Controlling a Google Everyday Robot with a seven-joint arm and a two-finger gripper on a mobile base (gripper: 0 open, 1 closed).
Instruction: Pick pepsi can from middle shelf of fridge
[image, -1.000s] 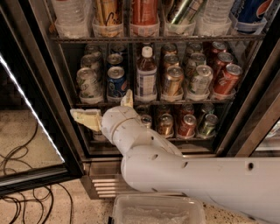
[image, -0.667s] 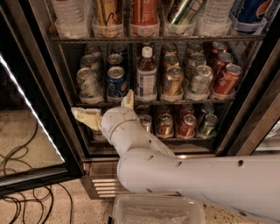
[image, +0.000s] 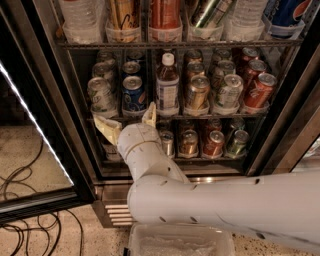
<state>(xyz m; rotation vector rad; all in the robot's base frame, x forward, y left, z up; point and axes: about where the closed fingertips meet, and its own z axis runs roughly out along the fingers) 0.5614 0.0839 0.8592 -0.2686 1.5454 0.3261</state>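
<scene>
Blue pepsi can (image: 134, 93) waits left of centre on the middle shelf (image: 200, 117); the gripper (image: 128, 121), spread wide, has crept up just below it, empty.

The pepsi can (image: 134, 93) (blue, with a silver top) is standing upright in a clear holder just above the gripper (image: 128, 121). The gripper is hovering with fingers spread at the front rail of the middle shelf (image: 210, 116). The steel-framed fridge (image: 70, 130) is standing open, its glass door out to the gripper's left.
</scene>
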